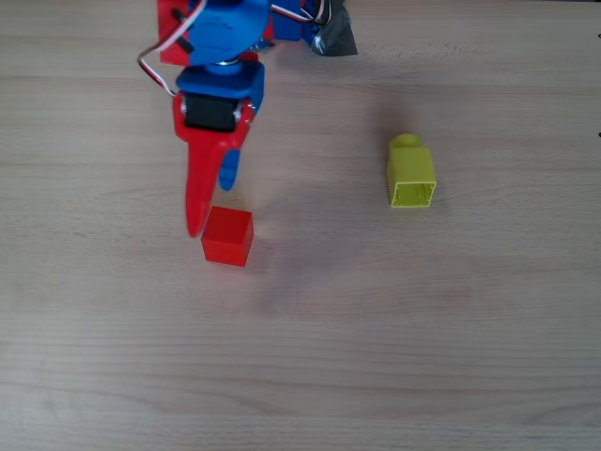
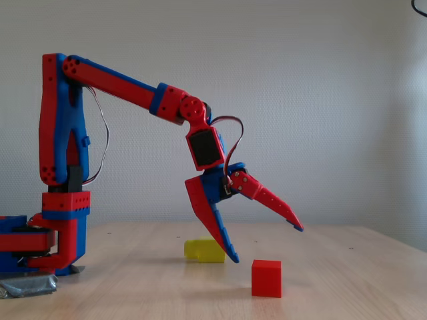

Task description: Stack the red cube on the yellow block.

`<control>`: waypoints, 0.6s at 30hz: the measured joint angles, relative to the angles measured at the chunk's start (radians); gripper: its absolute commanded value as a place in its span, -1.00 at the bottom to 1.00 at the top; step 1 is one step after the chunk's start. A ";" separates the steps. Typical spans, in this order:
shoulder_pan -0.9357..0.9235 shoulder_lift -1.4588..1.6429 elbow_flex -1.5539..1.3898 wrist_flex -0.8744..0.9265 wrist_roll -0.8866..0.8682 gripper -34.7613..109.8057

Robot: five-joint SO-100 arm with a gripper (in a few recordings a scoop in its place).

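The red cube (image 1: 227, 237) (image 2: 266, 278) rests on the wooden table. My gripper (image 1: 211, 205) (image 2: 265, 243) hangs open just above it, holding nothing. In the fixed view the lower finger points down to the left of the cube, while the upper finger reaches out above it. From overhead, the long red finger's tip lies beside the cube's left edge. The yellow block (image 1: 411, 174) (image 2: 205, 250) lies on its side to the right of the arm in the overhead view, its stud pointing away and its hollow end toward the bottom of the picture.
The arm's base (image 1: 216, 28) (image 2: 60, 233) stands at the table's top edge in the overhead view, with a patch of silver tape (image 1: 333, 38) beside it. Bare wooden table (image 1: 376, 357) spreads below and to the right of the cube.
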State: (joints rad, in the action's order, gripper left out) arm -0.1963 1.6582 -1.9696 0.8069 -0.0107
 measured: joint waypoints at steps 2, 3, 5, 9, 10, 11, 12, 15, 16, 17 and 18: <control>-0.021 -0.032 0.040 0.003 -0.002 0.06; -0.023 -0.048 0.052 0.005 -0.005 0.06; -0.018 -0.083 0.063 0.017 0.000 0.06; -0.020 -0.104 0.086 0.051 0.000 0.06; -0.020 -0.104 0.087 0.058 0.000 0.06; -0.020 -0.104 0.087 0.069 0.000 0.06; -0.020 -0.104 0.087 0.075 0.000 0.06; -0.020 -0.104 0.087 0.078 0.000 0.06; -0.020 -0.104 0.087 0.078 0.000 0.06; -0.020 -0.098 0.086 0.080 0.000 0.06; -0.017 -0.092 0.086 0.080 0.000 0.06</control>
State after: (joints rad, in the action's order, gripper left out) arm -0.2132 1.5662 -1.8837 0.8866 -0.0107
